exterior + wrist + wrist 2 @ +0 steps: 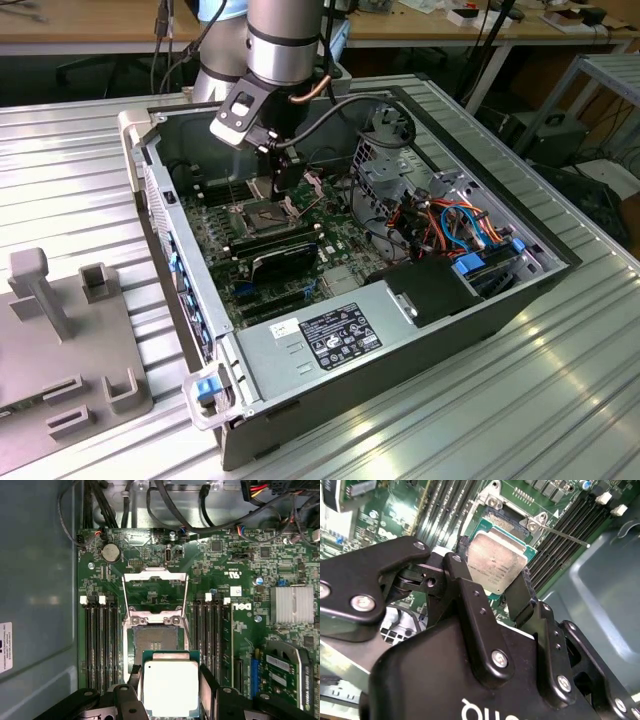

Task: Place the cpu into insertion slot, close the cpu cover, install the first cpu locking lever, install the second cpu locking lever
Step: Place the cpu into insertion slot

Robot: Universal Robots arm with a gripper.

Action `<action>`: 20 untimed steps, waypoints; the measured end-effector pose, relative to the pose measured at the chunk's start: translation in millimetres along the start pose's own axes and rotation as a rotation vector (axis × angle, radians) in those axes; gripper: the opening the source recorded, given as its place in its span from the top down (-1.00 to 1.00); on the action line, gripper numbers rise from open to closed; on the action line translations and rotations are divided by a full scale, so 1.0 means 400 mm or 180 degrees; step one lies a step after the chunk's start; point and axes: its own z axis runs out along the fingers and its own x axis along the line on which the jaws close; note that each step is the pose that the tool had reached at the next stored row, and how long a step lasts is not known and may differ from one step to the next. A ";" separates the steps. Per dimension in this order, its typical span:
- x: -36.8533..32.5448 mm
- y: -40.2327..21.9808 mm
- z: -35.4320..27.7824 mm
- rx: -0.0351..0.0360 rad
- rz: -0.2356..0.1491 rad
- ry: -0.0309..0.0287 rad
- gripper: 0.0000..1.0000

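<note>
Fingers clamped on the cpu from two opposite sides, so I'm holding it in the air near the insertion slot, not seated in it. The cpu cover stands flipped open just beside that slot.

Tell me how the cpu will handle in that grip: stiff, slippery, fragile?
Probably stiff: the cpu looks like a flat metal-topped plate. Possibly slippery, since the gripper pinches only its thin edges. Likely light, being so thin; it could tilt.
</note>
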 end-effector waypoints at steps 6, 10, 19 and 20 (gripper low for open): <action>0.019 0.008 0.025 -0.0001 -0.0022 0.0003 -0.09; 0.025 0.009 0.041 0.0000 -0.0027 0.0003 -0.09; 0.026 0.008 0.058 0.0012 -0.0027 0.0002 -0.09; 0.026 0.008 0.059 0.0012 -0.0027 0.0003 -0.09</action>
